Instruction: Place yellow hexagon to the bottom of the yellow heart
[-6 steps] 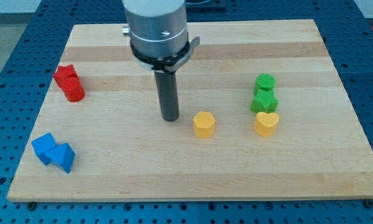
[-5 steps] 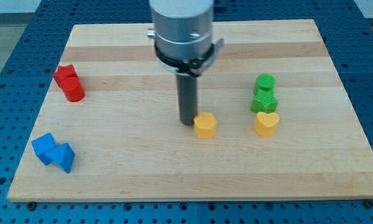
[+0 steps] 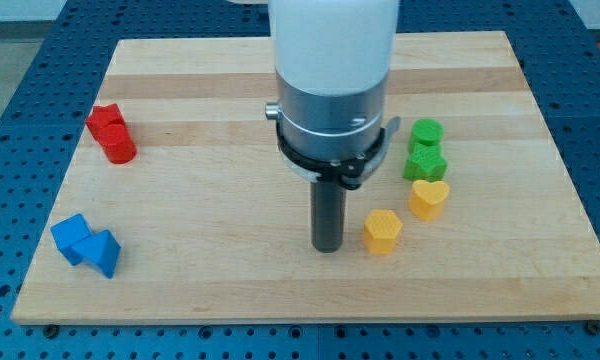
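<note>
camera view, yellow hexagon [image 3: 382, 232] on wooden surface [image 3: 180, 270], just below-left of yellow heart [image 3: 428, 198], my tip [image 3: 327, 248] near hexagon's left, no pincer on rod, green blocks [image 3: 425, 150] stacked above heart

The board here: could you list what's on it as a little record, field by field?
tip: just left of the yellow hexagon, small gap
yellow heart: up and right of the hexagon
green blocks: two, stacked in a column above the heart
red blocks: pair, view's left, upper part
blue blocks: pair, view's bottom left
board: light wood
</note>
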You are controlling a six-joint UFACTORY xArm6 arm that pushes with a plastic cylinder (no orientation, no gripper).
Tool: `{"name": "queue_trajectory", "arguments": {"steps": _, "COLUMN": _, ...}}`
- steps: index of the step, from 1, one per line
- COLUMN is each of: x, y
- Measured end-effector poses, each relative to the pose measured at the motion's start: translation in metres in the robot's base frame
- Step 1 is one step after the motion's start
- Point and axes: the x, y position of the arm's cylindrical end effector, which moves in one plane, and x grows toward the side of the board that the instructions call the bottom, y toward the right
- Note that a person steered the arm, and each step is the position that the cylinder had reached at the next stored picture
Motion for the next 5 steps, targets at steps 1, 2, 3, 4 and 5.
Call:
{"name": "queue_trajectory", "arguments": {"steps": 1, "x": 0.000, "y": 0.031}}
{"name": "queue_trajectory", "arguments": {"steps": 2, "x": -0.007, "y": 0.052}}
{"name": "queue_trajectory", "arguments": {"steps": 3, "x": -0.008, "y": 0.071}}
{"name": "queue_trajectory", "arguments": {"steps": 4, "x": -0.008, "y": 0.091}}
{"name": "queue_trajectory", "arguments": {"steps": 5, "x": -0.008, "y": 0.095}}
